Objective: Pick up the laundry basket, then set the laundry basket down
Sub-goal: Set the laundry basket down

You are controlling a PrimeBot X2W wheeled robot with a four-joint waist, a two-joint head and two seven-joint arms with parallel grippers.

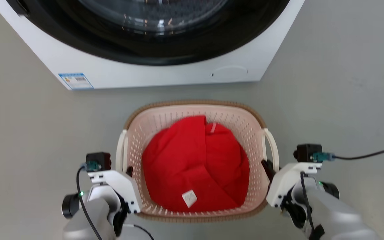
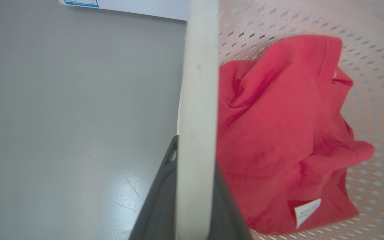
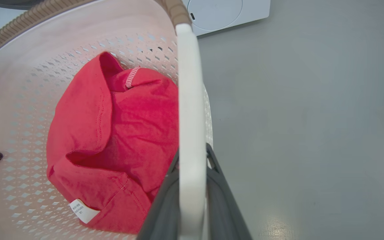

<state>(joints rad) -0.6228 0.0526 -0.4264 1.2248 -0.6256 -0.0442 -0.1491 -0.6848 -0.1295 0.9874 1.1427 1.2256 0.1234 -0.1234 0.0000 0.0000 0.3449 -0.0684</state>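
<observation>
**A:** Starting with the head view: where is the laundry basket (image 1: 232,120) sitting?

**B:** It is lying low over the grey floor (image 1: 28,133), near the front of the washing machine (image 1: 145,70), and it is carrying a heaped red garment (image 1: 192,160). The left hand (image 1: 127,171) is reaching in at one side and the right hand (image 1: 268,168) at the other. I cannot tell whether the base is resting on the floor.

**A:** What is worrying you there?

**B:** If one arm is rising faster than the other, the basket is going to tilt and the garment will be sliding to the low side. The far rim is facing the machine, so any forward swing is risking a bump. Bare floor is lying open to both sides, though a cable (image 1: 372,154) is trailing off the right wrist.

**A:** And the left wrist view?

**B:** The dark fingers (image 2: 160,200) are clenching the white left handle (image 2: 197,100) between them. It is looking smooth and narrow, so I am judging it could be swivelling in the pinch under load. Open floor is lying outside it.

**A:** The right wrist view?

**B:** That hand is likewise clamping the right handle (image 3: 188,100), gripping near its end rather than its middle. I am guessing that is inviting a twist. The machine's corner is showing beyond the rim, with free floor to the outer side.
</observation>
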